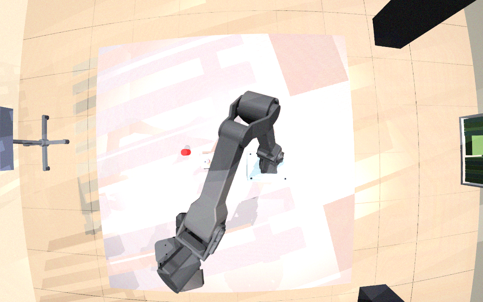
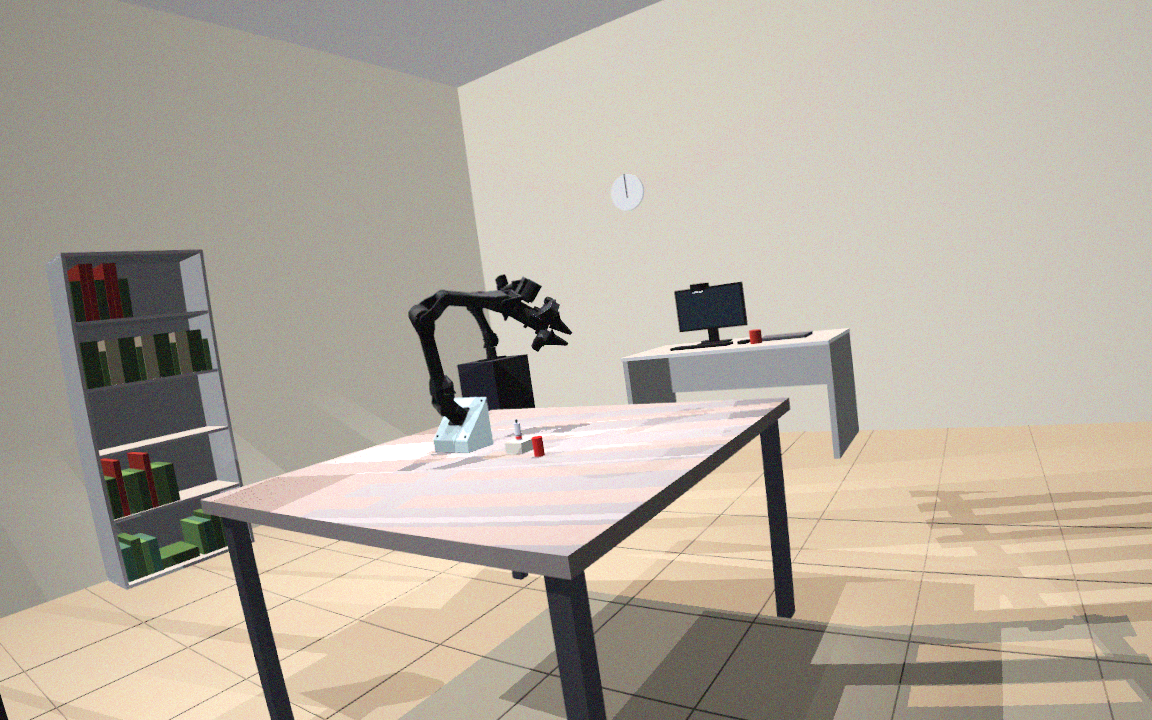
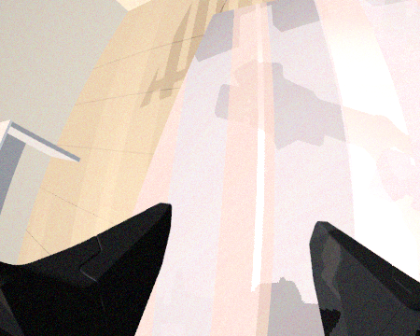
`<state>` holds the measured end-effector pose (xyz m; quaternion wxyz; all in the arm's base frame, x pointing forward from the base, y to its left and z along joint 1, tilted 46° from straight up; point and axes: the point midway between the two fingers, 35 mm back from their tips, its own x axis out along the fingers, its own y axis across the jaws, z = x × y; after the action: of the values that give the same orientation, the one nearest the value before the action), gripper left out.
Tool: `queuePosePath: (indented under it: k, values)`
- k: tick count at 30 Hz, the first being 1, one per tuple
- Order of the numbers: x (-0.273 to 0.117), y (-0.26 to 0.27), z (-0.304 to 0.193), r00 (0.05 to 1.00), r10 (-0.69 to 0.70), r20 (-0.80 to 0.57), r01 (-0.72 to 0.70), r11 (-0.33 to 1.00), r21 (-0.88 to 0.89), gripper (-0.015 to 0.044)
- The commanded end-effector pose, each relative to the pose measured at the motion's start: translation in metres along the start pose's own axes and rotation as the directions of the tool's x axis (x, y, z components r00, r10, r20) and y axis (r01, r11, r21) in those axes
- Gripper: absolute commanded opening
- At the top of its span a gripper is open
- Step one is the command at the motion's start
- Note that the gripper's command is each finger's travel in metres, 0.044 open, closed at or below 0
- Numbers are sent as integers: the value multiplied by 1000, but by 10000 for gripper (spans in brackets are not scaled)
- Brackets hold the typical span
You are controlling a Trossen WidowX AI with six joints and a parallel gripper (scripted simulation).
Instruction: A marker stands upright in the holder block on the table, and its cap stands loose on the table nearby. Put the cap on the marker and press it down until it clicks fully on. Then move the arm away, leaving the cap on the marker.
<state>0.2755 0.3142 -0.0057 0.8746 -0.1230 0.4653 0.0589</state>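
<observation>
The red cap [image 1: 185,152] [image 2: 537,445] stands upright on the table, beside the pale holder block [image 2: 514,447]. The marker [image 1: 207,161] [image 2: 517,429] stands upright in the block with its dark tip bare. The arm's upper link partly covers the block in the top view. My gripper [image 2: 567,336] [image 3: 244,226] is open, with nothing between its fingers. It hangs high above the table, well away from the cap and marker, on the lower left side in the top view. The wrist view shows neither cap nor marker.
The arm's pale blue base mount [image 1: 254,175] [image 2: 462,437] stands on the table [image 1: 141,202] [image 2: 437,501] near the holder block. Another arm on a black pedestal [image 2: 513,380] is behind. A desk with a monitor [image 2: 711,307] and a bookshelf [image 2: 150,411] are farther off.
</observation>
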Motion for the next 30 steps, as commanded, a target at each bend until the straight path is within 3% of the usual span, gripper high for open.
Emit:
queuePosePath:
  k: [1,9,17,24,30]
  values:
    - [12,-69,25,982,-166,-88,142,964,-226,248]
    - [16,-162,36,907,-338,-250,173,842,-511,248]
    - [1,-260,34,753,-505,-421,10,648,-761,248]
    - [-21,-332,28,599,-582,-550,-260,509,-821,248]
    - [-20,-336,31,594,-583,-554,-269,505,-820,248]
